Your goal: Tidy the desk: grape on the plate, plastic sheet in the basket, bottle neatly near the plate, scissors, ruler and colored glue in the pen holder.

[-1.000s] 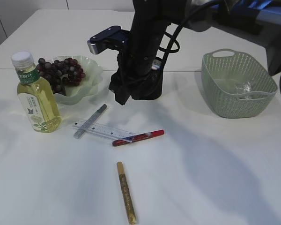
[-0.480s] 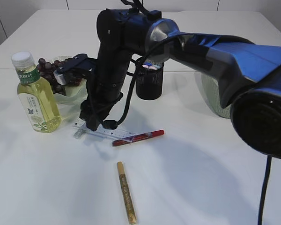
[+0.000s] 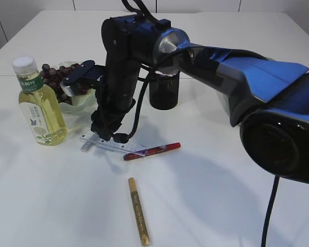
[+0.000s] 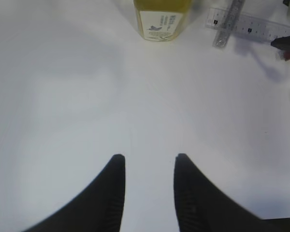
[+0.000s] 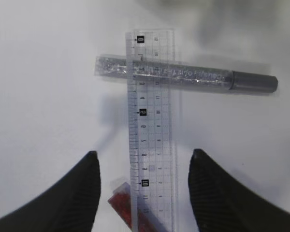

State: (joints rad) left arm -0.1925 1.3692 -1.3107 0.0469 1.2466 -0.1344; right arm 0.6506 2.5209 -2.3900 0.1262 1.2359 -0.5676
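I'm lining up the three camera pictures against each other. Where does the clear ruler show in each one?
Exterior view: the ruler lies left of centre on the table, under the right gripper.
Left wrist view: top right corner, right of the bottle.
Right wrist view: running down the centre between the open fingers.
Shared landmark: the silver glue pen crossing beneath the ruler's end, seen in all three.

Bright, even light w/ soft shadows on the white table (image 3: 221, 195) — wrist-view hands blurred, close foreground arm soft.
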